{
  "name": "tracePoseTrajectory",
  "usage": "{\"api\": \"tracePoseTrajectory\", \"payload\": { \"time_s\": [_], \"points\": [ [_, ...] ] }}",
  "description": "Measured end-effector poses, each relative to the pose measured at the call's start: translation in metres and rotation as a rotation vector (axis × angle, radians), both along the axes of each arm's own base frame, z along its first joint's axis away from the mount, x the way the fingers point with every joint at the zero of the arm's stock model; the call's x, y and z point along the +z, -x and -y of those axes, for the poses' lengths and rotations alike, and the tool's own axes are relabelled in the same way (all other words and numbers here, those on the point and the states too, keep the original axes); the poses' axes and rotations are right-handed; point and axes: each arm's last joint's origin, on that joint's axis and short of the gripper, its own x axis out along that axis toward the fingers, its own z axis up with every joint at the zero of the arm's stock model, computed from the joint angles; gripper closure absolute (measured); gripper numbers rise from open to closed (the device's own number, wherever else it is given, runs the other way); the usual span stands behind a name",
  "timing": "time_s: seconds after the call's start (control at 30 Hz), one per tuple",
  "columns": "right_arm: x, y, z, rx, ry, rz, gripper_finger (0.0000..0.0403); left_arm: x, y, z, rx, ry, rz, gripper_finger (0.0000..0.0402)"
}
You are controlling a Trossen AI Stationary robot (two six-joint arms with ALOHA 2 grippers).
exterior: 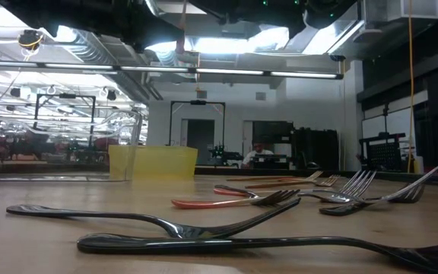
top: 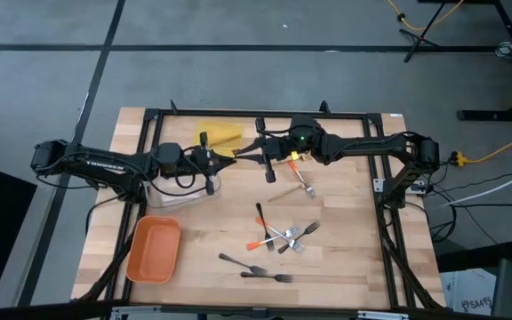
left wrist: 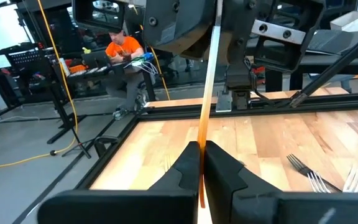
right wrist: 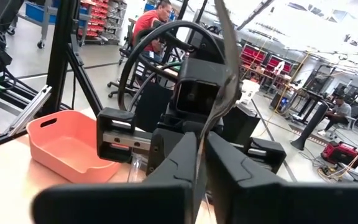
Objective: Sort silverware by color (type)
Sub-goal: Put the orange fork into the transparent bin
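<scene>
Near the table's (top: 345, 267) front edge lay the loose silverware (top: 278, 240). Farther back, the left gripper (left wrist: 201, 163) and right gripper (right wrist: 201, 155) both pinched one wooden utensil (left wrist: 207, 93) mid-air; a mistimed release could drop it.

Both arms are stretched toward each other above the far middle of the surface, their wrists nearly meeting. The left tool (top: 223, 157) is seen with its fingers (left wrist: 185, 171) pressed shut. The right tool (top: 241, 156) is pointed at the left one, its fingers (right wrist: 182, 163) drawn almost together.
</scene>
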Motion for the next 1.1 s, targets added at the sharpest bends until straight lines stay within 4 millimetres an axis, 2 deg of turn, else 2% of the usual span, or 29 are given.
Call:
{"api": "tracePoseTrajectory", "payload": {
  "time_s": [0.27,0.6,0.8,1.1],
  "points": [
    [-0.002,0.001,0.003,-0.132,-0.011,-0.05,0.0323,0.0,0.0,0.0,0.006,0.005,0.004,0.0399],
    [0.011,0.027,0.001,-0.185,-0.002,-0.214,0.0322,-0.001,0.01,0.0,0.036,0.08,-0.053,0.04],
    [0.012,0.042,-0.001,-0.221,0.026,-0.33,0.0322,0.001,0.031,0.002,0.054,0.196,-0.115,0.04],
    [0.003,0.046,0.0,-0.284,0.033,-0.445,0.0322,-0.008,0.073,0.006,0.116,0.497,-0.279,0.04]
  ]
}}
